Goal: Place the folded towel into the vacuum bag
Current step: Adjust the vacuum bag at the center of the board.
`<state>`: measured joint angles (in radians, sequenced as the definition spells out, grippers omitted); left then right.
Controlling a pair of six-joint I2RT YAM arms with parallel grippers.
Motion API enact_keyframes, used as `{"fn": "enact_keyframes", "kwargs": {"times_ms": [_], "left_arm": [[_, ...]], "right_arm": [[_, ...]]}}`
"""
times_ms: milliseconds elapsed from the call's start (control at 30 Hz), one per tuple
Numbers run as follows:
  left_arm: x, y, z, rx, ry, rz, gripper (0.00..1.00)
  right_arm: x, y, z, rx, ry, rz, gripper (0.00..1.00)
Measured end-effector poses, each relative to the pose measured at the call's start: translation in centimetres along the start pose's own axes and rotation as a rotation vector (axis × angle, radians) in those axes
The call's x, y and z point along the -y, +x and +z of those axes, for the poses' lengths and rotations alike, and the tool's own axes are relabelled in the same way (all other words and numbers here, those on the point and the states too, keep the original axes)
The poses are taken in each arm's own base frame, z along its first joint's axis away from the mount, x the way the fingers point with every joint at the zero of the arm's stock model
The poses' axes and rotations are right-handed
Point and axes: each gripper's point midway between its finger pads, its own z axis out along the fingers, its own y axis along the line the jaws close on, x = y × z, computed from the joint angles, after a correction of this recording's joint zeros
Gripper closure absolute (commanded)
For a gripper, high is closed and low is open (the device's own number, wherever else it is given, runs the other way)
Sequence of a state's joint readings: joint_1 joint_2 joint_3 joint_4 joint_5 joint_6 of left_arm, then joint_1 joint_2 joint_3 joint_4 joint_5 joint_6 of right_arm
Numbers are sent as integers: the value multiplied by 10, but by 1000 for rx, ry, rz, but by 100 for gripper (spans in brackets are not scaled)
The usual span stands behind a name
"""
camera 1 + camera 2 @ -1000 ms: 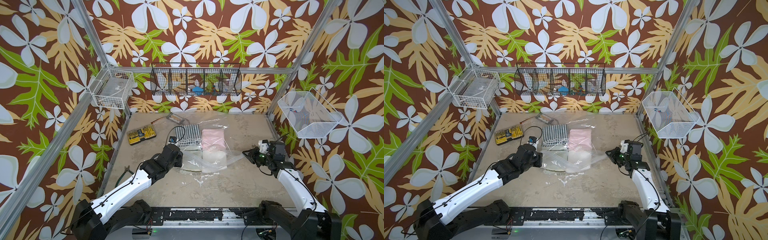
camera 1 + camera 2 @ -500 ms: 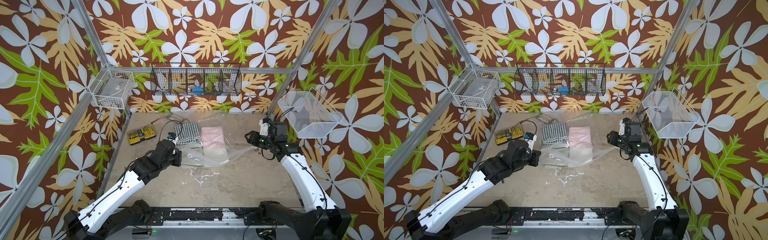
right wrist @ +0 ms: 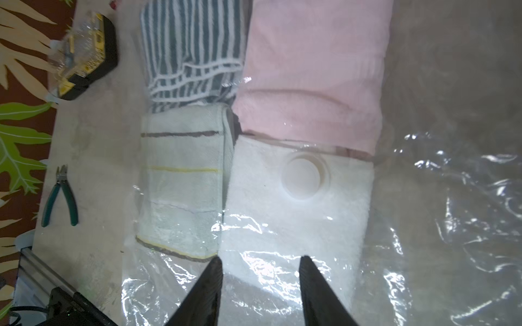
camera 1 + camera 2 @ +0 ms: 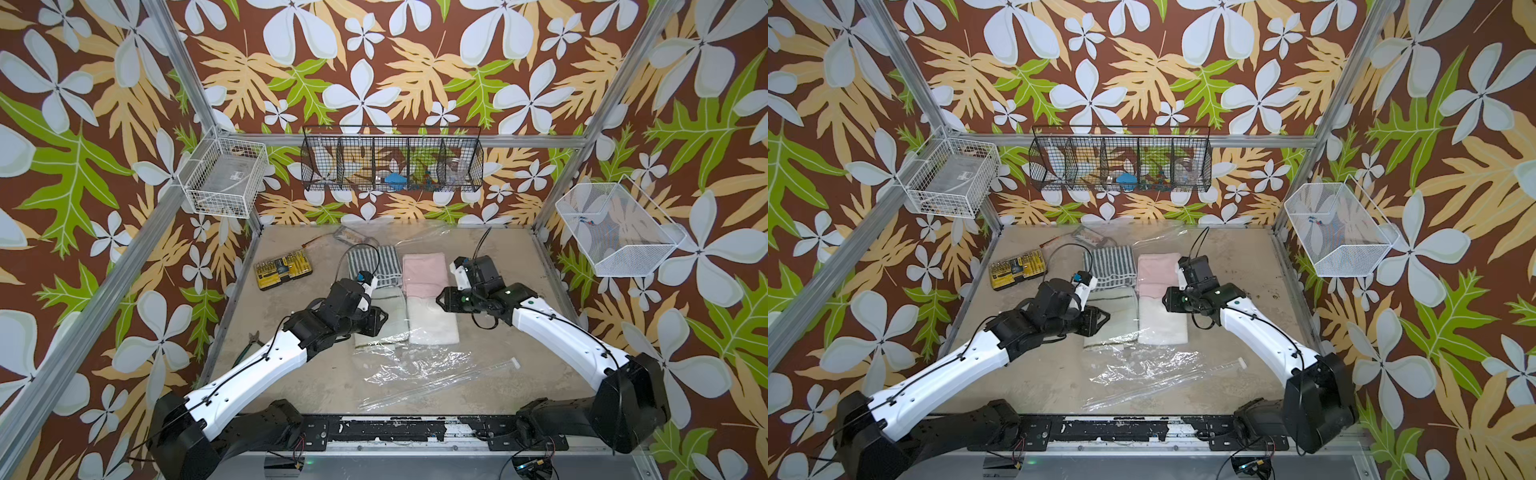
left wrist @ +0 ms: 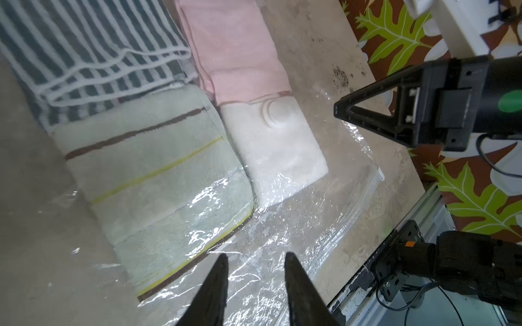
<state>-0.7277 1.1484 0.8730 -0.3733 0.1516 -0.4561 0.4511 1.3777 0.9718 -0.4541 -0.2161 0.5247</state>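
Four folded towels: one striped towel point(image 4: 376, 266), one pink towel point(image 4: 424, 270), one pale green towel point(image 4: 392, 316), one white towel point(image 4: 432, 320). One vacuum bag point(image 4: 415, 370), with one round valve disc point(image 3: 303, 179) and one white slider clip point(image 4: 515, 362). On the tabletop point(image 4: 316, 386), one yellow bit case point(image 4: 284, 268) and one pair of green-handled cutters point(image 3: 60, 197). Three wall baskets: one white wire basket point(image 4: 224, 178), one black basket point(image 4: 392, 160) of seemingly five compartments, one white mesh basket point(image 4: 615, 232). Two robot arms, left arm point(image 4: 266, 361) and right arm point(image 4: 561, 336), each with two dark fingers point(image 5: 214, 288).
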Motion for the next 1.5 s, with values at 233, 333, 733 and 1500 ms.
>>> {"fn": "enact_keyframes", "kwargs": {"times_ms": [233,333,733,1500], "left_arm": [[-17,52,59,-120,-20,-48,66],[-37,68,76,-137,-77,-51,66],[-91,12,68,3,-306,-12,63],[110,46,68,-55,168,394,57]], "right_arm": [[34,68,39,-158,52,85,65],[36,77,56,-180,55,111,70],[-40,43,74,-103,-94,84,54],[128,150,-20,-29,94,582,29]]}}
